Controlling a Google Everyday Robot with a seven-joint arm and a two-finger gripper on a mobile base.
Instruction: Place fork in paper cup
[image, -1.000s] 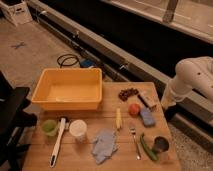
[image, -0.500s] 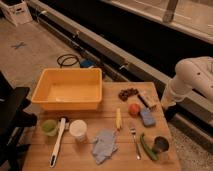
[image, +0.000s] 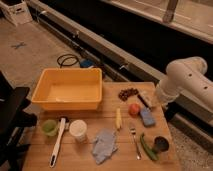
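Camera view — where does the job stand?

— At the very start, I'd judge. The fork (image: 134, 141) lies flat on the desk (image: 100, 118) near the front edge, right of middle, its handle running toward that edge. Nothing holds it. A crumpled blue cloth (image: 104, 145) lies just to its left, and a green pepper (image: 146, 147) just to its right, with a dark can (image: 161, 144) beyond that at the front right corner.

— And the paper cup (image: 78, 129)?

— Upright, left of middle, near the front edge, on the far side of the cloth from the fork. A green cup (image: 49, 127) stands further left, and a white-handled utensil (image: 57, 142) lies between the two cups.

— Where's the gripper (image: 148, 100)?

— Well above the right edge, toward the back, close to a red fruit (image: 134, 109) and a blue sponge (image: 147, 117). It is well apart from the fork. Whether it is wide or narrow I cannot tell; I see nothing carried in it.

— So the next move?

— Reaching, as I read it. The gripper needs to travel toward the front edge and come down across the thin handle, keeping off the pepper and the cloth that crowd either side. A flat, slim fork gives little to grab, so a squared, low approach matters. Only then comes the carry leftward over the cloth to the cup's rim.
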